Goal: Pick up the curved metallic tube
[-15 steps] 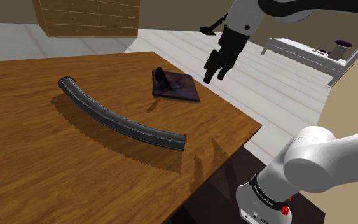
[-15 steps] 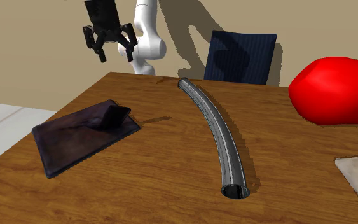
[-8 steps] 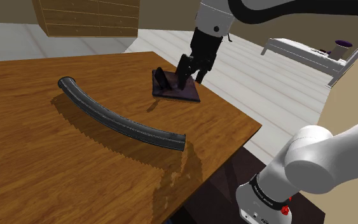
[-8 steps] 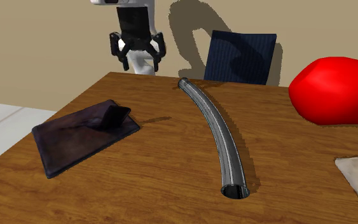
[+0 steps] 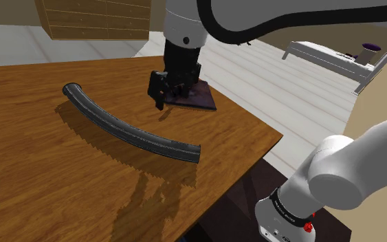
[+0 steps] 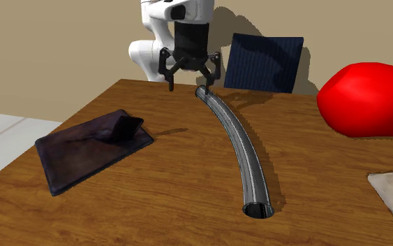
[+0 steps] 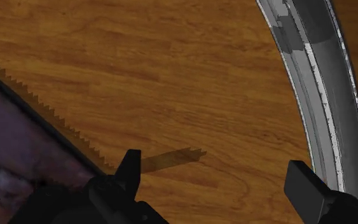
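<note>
The curved metallic tube (image 5: pixel 126 130) lies flat on the wooden surface (image 5: pixel 47 179), a long dark grey arc with one end near the arm's side and the other reaching out across the wood. The gripper (image 6: pixel 190 82) hangs above the wood beside the tube's middle with its fingers spread wide and nothing between them.

The main risk, as I judge it, is alignment. In the wrist view the tube (image 7: pixel 317 83) runs just outside one finger of the gripper (image 7: pixel 217 178), not in the gap, so closing here would catch only air. A straight descent could set that finger on the round wall and roll or shove the tube aside. A hold too close to one end could also let the long free length sag or swing. The dark purple mat (image 7: pixel 18 146) sits close by the other finger and could be clipped.

The second exterior view shows the gripper's height and spread, the tube's (image 6: pixel 243 150) hollow far mouth, and the small dark object (image 6: pixel 126 128) on the mat. In the shoulder view the gripper (image 5: pixel 168 100) covers part of that mat, though the whole arc is plain there.
</note>
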`<state>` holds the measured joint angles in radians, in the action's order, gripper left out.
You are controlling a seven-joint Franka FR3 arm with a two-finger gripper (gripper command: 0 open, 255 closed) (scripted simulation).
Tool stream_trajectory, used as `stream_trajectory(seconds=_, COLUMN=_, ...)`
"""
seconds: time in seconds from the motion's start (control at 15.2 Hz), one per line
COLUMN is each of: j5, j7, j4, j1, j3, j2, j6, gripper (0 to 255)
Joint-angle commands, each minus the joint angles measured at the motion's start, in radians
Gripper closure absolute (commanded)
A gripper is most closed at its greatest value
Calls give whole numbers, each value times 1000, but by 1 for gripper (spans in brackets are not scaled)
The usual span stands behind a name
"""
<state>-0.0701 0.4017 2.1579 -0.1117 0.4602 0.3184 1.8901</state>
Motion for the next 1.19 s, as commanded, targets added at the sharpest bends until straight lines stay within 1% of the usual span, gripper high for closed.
stream_trajectory(seconds=0.0, j5=39, j7=64, j4=-43, j1=-2, j3=50, j2=-74, j6=20, gripper=0)
stream_trajectory(seconds=0.26, j5=147, j7=199, j4=-160, j1=-18, j3=138, j2=-233, j6=18, gripper=0)
stream_trajectory(seconds=0.53, j5=281, j7=333, j4=-296, j1=-64, j3=195, j2=-409, j6=-13, gripper=0)
stream_trajectory(seconds=0.99, j5=305, j7=359, j4=-231, j1=-71, j3=188, j2=-437, j6=72, gripper=0)
stream_trajectory(seconds=1.12, j5=308, j7=361, j4=-226, j1=-71, j3=188, j2=-440, j6=78, gripper=0)
